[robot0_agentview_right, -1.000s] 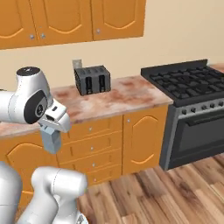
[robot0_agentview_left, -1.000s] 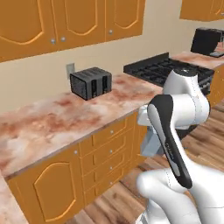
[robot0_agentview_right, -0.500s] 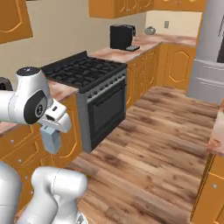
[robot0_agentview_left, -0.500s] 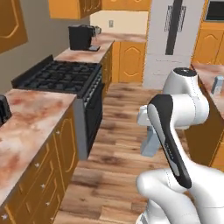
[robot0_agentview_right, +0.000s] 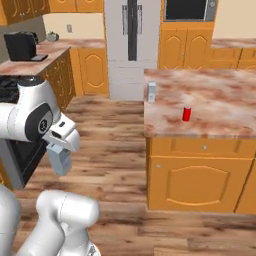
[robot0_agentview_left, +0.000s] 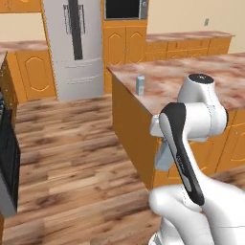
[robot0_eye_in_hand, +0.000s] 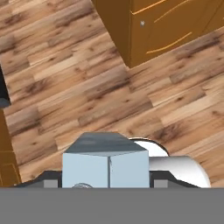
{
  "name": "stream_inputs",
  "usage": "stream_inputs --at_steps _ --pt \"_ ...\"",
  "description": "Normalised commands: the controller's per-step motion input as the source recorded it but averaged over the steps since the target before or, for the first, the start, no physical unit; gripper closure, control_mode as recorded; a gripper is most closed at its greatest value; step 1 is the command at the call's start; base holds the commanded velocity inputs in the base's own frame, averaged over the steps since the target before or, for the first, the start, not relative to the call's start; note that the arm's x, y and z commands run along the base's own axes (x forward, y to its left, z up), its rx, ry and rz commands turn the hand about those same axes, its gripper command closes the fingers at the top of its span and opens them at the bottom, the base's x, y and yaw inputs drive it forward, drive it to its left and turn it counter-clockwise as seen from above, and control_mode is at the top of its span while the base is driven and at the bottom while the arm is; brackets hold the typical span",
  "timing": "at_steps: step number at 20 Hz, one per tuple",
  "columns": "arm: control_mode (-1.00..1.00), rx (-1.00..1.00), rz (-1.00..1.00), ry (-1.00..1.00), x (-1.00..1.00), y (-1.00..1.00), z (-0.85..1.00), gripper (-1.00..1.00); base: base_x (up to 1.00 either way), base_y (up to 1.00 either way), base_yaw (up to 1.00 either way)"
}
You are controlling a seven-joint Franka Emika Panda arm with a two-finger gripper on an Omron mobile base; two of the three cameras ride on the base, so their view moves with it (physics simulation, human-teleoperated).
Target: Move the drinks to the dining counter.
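Drinks are split between the robot and the island: one grey-blue gable-top carton (robot0_eye_in_hand: pixel 107 164) sits clamped between the jaws of the gripper (robot0_agentview_right: pixel 59 152), carried low beside the arm, above the plank floor (robot0_eye_in_hand: pixel 87 87). In the hand view its ridged top faces the camera, a flat-sided, matte box whose long axis runs along the fingers. In the right base view it hangs upright under the wrist.

A second carton (robot0_agentview_right: pixel 151 92) stands upright on the dining counter (robot0_agentview_right: pixel 220 100), near the counter's end facing the refrigerator (robot0_agentview_right: pixel 132 45). A short red can (robot0_agentview_right: pixel 187 114) stands further in, close to the long edge facing the robot, well apart from that carton. The slab is glossy, reddish-pink mottled marble, flat and broad, over smooth orange cabinet doors with small knobs.

The relation that matters: the slab lies ahead of the base and higher than the held carton, so my judgement is that the arm must lift the carton above the marble edge, reach over it, and set it down upright on bare stone between or beside the two drinks already there. A box with flat sides should stand steadily once its base is level.

A black coffee machine (robot0_agentview_right: pixel 20 46) sits on the far side counter.
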Motion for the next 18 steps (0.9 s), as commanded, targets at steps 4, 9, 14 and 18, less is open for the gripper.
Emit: stream_inputs --at_steps 4,9,14,18 --pt "1.00 0.00 0.00 0.00 0.00 0.00 0.00 1.00 0.67 -1.00 -0.11" --pt "1.00 0.00 0.00 0.00 0.00 0.00 0.00 1.00 1.00 -1.00 0.00" --pt "1.00 0.00 0.00 0.00 0.00 0.00 0.00 1.00 0.95 -1.00 0.00" --pt "1.00 0.00 0.00 0.00 0.00 0.00 0.00 1.00 0.79 -1.00 0.00"
